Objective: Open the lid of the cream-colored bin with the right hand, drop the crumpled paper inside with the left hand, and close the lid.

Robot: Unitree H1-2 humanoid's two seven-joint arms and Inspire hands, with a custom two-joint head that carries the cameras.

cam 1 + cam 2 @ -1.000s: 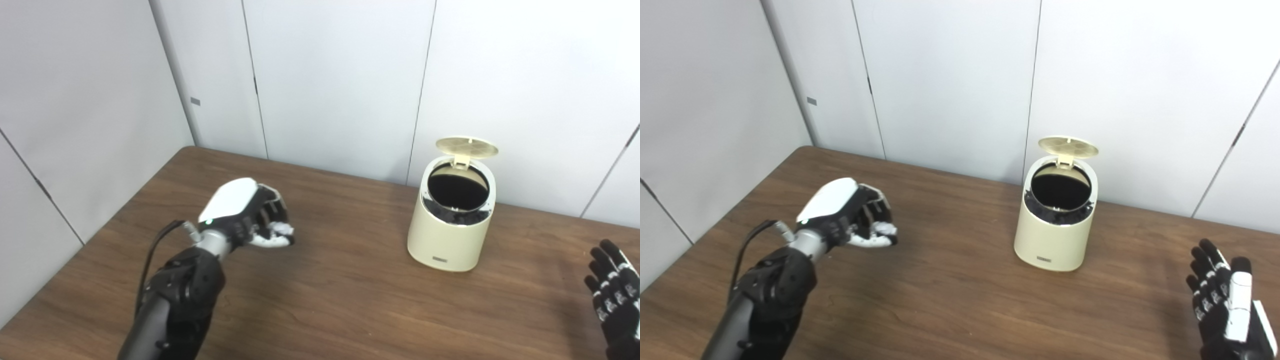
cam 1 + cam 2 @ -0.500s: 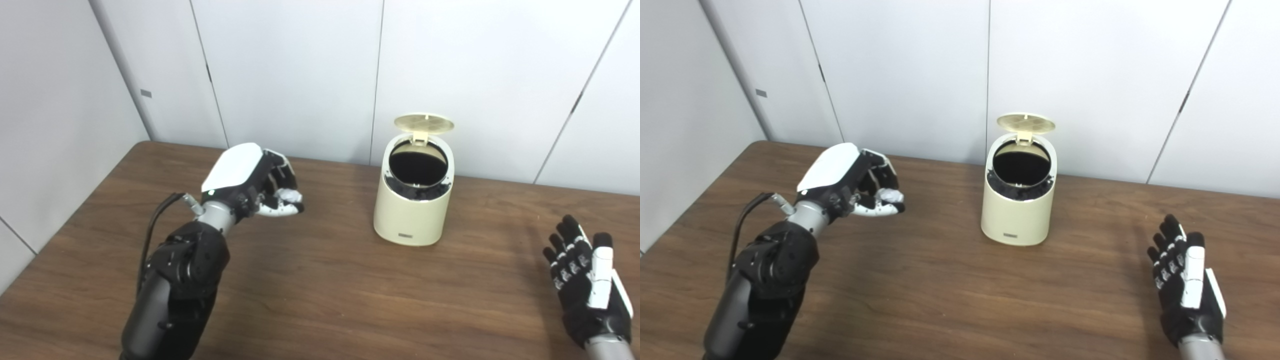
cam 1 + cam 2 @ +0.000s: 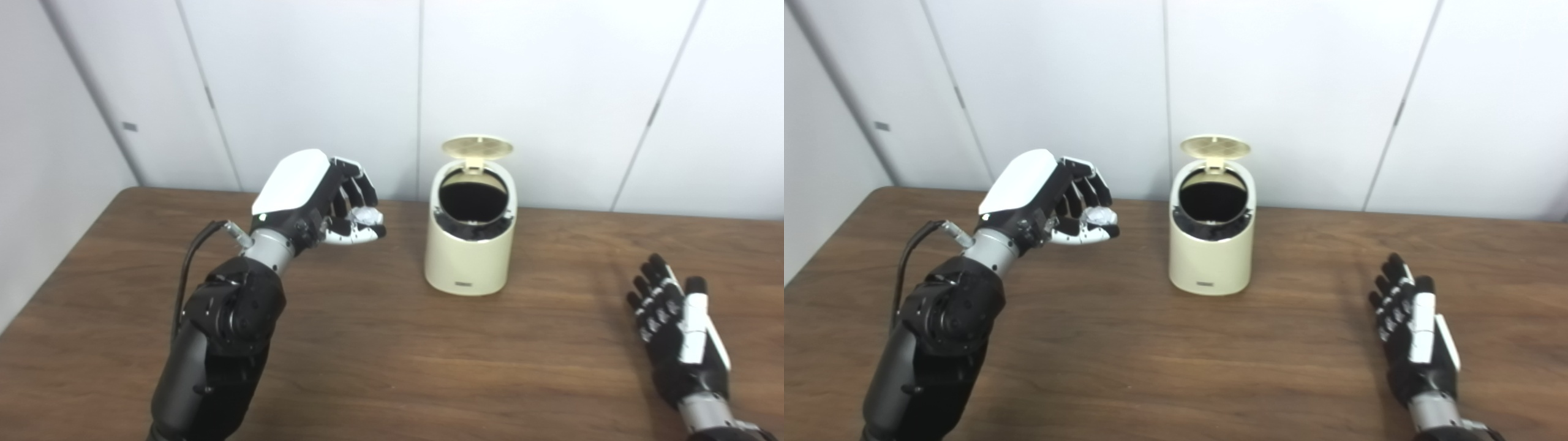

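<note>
Cream-colored plastic bin [image 3: 470, 245], round lid [image 3: 477, 145] standing open, sits to the right of your left hand [image 3: 318, 199], which clasps the crumpled white paper [image 3: 362, 215]; right hand [image 3: 677, 334] rests spread, empty, farther off on the desk [image 3: 392, 355].

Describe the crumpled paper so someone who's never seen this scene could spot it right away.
Start at the cream bin standing near the back middle of the brown table, its lid flipped up. Look left of it to the raised left hand. The paper is the small white wad pinched at its fingertips, the only loose white thing in view.
</note>
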